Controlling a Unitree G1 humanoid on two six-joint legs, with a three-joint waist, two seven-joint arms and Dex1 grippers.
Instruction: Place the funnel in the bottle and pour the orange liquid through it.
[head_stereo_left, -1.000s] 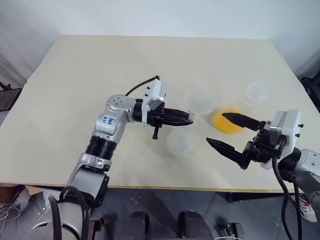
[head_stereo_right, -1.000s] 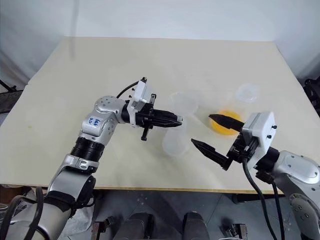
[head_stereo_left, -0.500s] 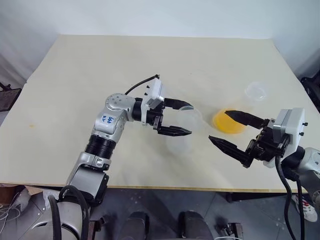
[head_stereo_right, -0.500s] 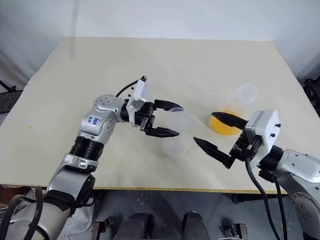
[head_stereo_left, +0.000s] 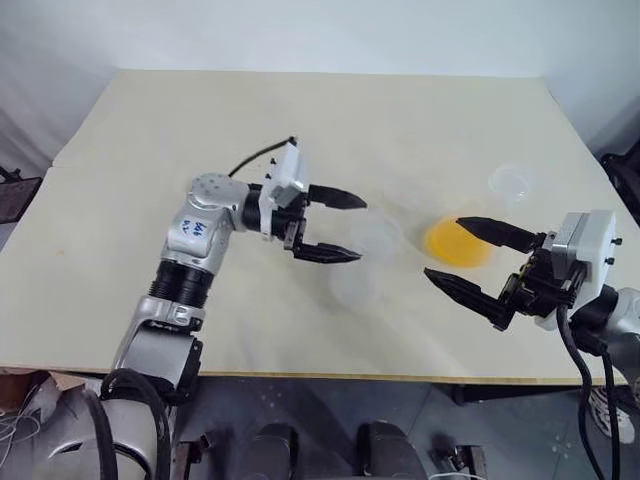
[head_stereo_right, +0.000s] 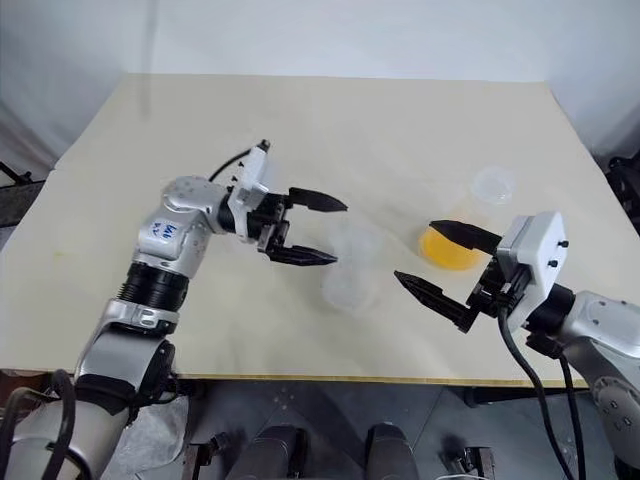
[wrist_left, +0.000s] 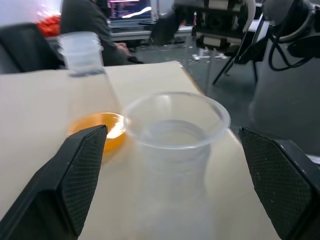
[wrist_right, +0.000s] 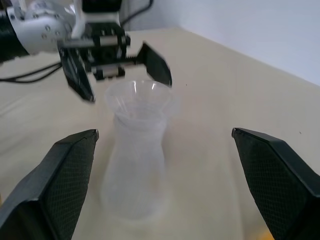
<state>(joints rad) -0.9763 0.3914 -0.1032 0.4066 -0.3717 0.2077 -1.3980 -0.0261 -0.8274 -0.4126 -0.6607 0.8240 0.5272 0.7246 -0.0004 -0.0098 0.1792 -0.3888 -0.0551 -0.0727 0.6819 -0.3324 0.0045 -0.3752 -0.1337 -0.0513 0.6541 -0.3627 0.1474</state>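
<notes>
Now seated in the neck of the bottle (wrist_right: 134, 170): the funnel (wrist_right: 138, 98), cone up, just ahead of the left gripper (head_stereo_left: 335, 226), fingers spread wide and off it, clamped on nothing. Right gripper (head_stereo_left: 478, 262) likewise spread wide and empty, with the larger flask (wrist_left: 89, 85) between its fingers and beyond them in the head view, untouched. Probably very light and thin-walled, both funnel and bottle: easily tipped by a nudge, smooth and likely slippery, better left alone. Empty as far as can be seen, the bottle under the funnel. Orange liquid (head_stereo_left: 457, 242) pooled shallow in the wide base of the larger flask, open at the neck. Best taken around the straight neck or upper slope, gently, since clear plastic of this kind likely flexes. Likely light too, so prone to tilting fast and sloshing past the small cone.
</notes>
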